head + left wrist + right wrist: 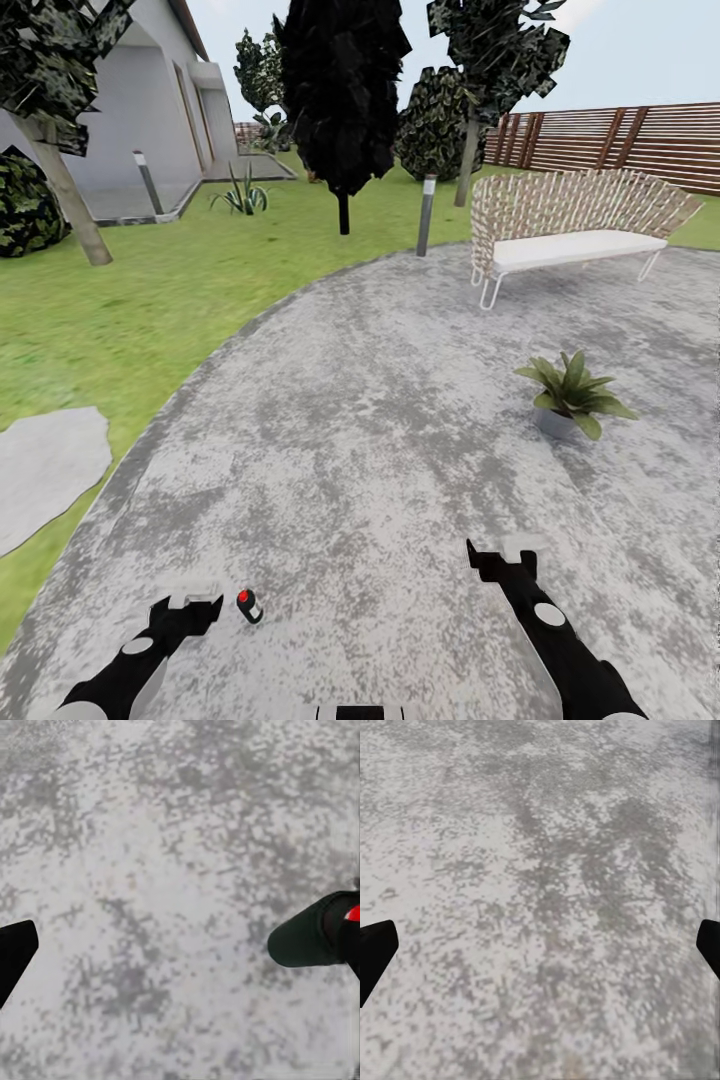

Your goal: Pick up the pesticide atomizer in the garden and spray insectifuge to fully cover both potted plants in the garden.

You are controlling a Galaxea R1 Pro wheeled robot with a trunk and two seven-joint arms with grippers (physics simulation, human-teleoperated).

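Currently both claws spread, holding nothing: left gripper, right gripper. Pesticide atomizer stands on the paving just beside the left fingers. One potted plant sits ahead-right, near the bench.

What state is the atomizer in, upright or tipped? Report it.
Upright, apparently: the atomizer stands on the paving beside the left gripper, its red top up in the head view.
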